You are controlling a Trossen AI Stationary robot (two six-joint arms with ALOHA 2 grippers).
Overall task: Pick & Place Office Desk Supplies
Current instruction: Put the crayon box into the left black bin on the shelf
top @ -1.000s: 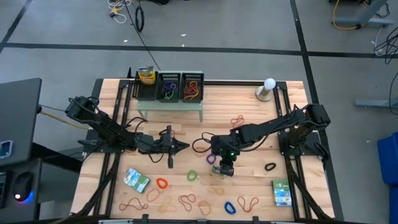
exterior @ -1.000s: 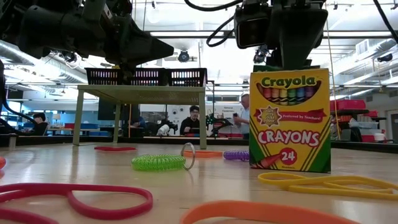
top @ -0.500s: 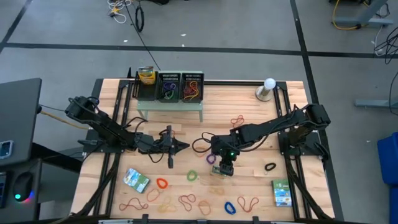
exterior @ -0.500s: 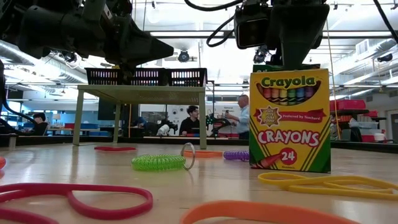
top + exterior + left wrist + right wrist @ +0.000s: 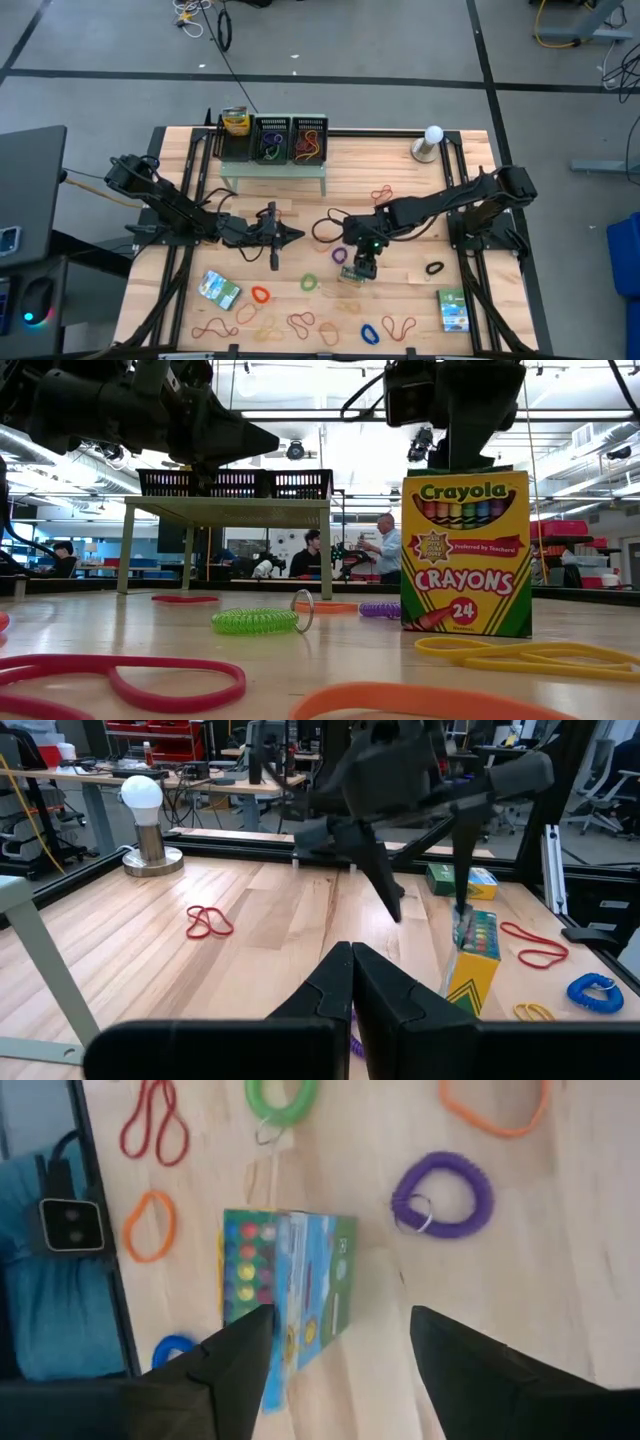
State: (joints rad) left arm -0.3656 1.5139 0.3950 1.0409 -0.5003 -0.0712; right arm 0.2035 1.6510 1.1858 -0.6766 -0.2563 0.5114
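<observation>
A yellow-and-green crayon box [image 5: 466,555] stands upright on its bottom end on the wooden table, right of the middle. My right gripper [image 5: 341,1313] hangs open just above it, pointing steeply down, with one finger [image 5: 240,1345] over the box's top [image 5: 285,1285] and the other beside it. My left gripper [image 5: 298,236] waits shut and level at mid-left with nothing in it. Rubber bands [image 5: 300,322] and coiled loops [image 5: 255,621] lie loose along the near half of the table. Flat packets lie at the near left [image 5: 218,290] and near right [image 5: 452,310]. My right gripper stands open over the crayon box's top end [image 5: 464,912]. One finger [image 5: 462,870] reaches down to that end. I cannot tell whether it touches the box. The box stands on the table by itself.
A pale-green shelf [image 5: 272,170] at the far edge carries black mesh trays [image 5: 290,140] with bands in them and a yellow can [image 5: 235,122]. A light bulb on a stand [image 5: 431,141] is at the far right. Black frame rails run along both table sides.
My right gripper has tipped a little and drawn slightly upward over the crayon box. The box has stayed upright in the same spot.
</observation>
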